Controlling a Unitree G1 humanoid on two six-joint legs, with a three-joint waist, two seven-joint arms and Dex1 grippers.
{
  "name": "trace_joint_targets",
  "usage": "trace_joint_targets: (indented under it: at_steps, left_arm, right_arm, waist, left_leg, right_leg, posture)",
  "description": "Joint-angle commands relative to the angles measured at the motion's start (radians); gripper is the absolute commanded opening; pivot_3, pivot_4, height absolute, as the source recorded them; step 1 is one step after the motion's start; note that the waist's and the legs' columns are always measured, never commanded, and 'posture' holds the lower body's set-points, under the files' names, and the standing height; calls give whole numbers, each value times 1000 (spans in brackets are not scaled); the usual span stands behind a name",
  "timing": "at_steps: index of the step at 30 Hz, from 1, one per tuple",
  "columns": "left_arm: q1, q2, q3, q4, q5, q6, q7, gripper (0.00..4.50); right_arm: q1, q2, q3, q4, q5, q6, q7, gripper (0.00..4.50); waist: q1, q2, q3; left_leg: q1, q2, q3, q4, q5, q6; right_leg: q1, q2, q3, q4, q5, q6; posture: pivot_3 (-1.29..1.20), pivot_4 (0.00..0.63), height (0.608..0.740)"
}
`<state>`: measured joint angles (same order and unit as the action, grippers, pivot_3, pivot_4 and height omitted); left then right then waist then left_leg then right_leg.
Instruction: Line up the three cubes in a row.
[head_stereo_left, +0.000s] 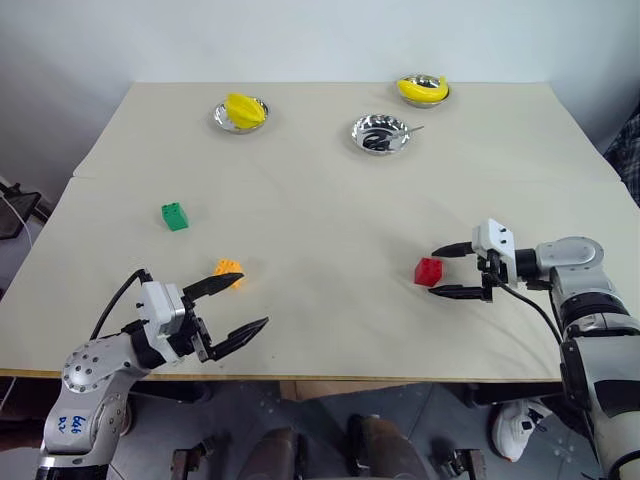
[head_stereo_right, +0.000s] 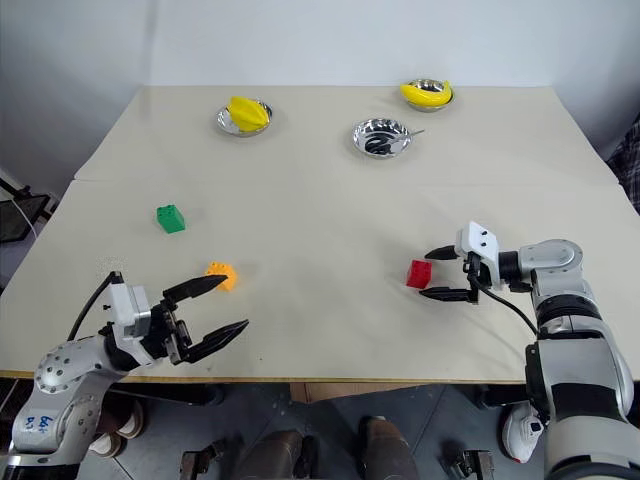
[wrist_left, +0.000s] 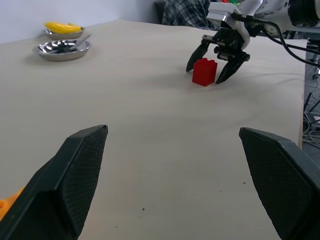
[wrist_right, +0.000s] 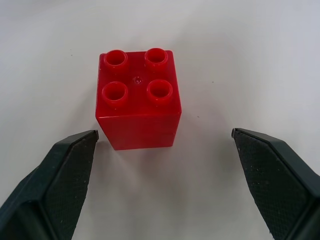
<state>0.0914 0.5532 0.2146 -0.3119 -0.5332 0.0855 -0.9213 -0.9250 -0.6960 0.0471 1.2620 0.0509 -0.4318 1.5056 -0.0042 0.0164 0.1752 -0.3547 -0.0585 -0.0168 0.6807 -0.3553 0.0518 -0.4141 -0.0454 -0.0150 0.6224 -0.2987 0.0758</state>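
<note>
Right hand (head_stereo_left: 446, 272) sat wide open, empty, just right of the red cube (head_stereo_left: 428, 271) lower-right on the tabletop (head_stereo_left: 320, 200); next it'd need closing in. Left hand (head_stereo_left: 240, 306) also gaped empty.

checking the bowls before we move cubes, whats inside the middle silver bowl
The middle silver bowl holds a dark utensil, apparently a spoon, its handle sticking out over the rim. No fruit or cube is in it. The bowl floor under the utensil is bare.

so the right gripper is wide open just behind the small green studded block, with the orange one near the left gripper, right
Not quite: the block in front of the open right gripper is the small red studded plastic block, as the right wrist view shows. The small orange studded block does lie near the left gripper.
</note>
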Motion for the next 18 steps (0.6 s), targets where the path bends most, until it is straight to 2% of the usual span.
trace_joint_targets:
  at_steps: [1,18]
  left_arm:
    - [-4,7,-1,-24,-5,-9,-5,4500]
    - [3,3,-13,-30,-7,-11,0,4500]
  right_arm:
    - [-8,-11,-24,0,-11,-13,-25,4489]
    - [-12,-24,-34,8,-59,-9,-72,4489]
  waist:
    - [0,0,0]
    - [1,0,0]
  left_leg:
    - [0,0,0,0,0,0]
    - [0,0,0,1,0,0]
  right_leg:
    - [0,0,0,0,0,0]
    - [1,0,0,1,0,0]
  posture:
    - [0,150,740]
    - [0,150,740]
